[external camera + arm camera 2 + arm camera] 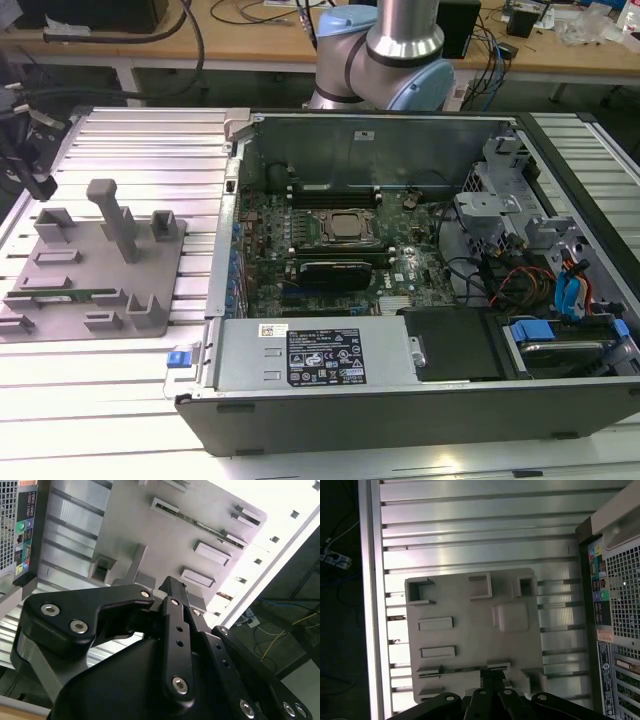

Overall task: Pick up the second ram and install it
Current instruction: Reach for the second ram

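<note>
Clenched empty, my gripper (492,674) hovers above the second ram (462,669) (slotted edge-up in the holder tray (470,607), presumably for pinching).

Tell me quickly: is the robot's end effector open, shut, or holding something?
End effector: shut; it hangs above the grey plastic holder tray.
</note>
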### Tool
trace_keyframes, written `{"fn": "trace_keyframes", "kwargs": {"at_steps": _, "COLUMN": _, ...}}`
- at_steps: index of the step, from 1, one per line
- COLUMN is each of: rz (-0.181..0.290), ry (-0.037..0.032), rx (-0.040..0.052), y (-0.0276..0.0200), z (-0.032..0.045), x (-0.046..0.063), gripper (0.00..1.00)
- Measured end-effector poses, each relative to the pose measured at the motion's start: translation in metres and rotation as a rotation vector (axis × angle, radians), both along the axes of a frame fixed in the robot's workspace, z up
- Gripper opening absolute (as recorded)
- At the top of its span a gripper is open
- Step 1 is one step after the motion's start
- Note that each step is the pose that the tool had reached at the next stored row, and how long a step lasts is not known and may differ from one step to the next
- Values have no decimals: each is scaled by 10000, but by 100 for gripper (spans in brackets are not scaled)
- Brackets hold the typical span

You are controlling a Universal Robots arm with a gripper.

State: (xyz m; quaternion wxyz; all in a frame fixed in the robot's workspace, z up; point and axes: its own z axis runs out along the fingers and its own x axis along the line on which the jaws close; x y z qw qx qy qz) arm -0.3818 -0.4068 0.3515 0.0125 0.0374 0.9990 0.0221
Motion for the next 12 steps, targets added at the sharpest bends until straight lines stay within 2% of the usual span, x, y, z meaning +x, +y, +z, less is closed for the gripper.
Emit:
{"fn": "trace_keyframes", "kwargs": {"at_steps": 4, "rz": 1, "ry": 0, "rx": 0, "y": -31, "z": -70, "x": -50, "gripper": 8}}
{"fn": "trace_keyframes", "kwargs": {"at_steps": 12, "rz": 0, "ry": 1, "rx": 0, "y": -63, "z": -153, "x": -115, "gripper": 8}}
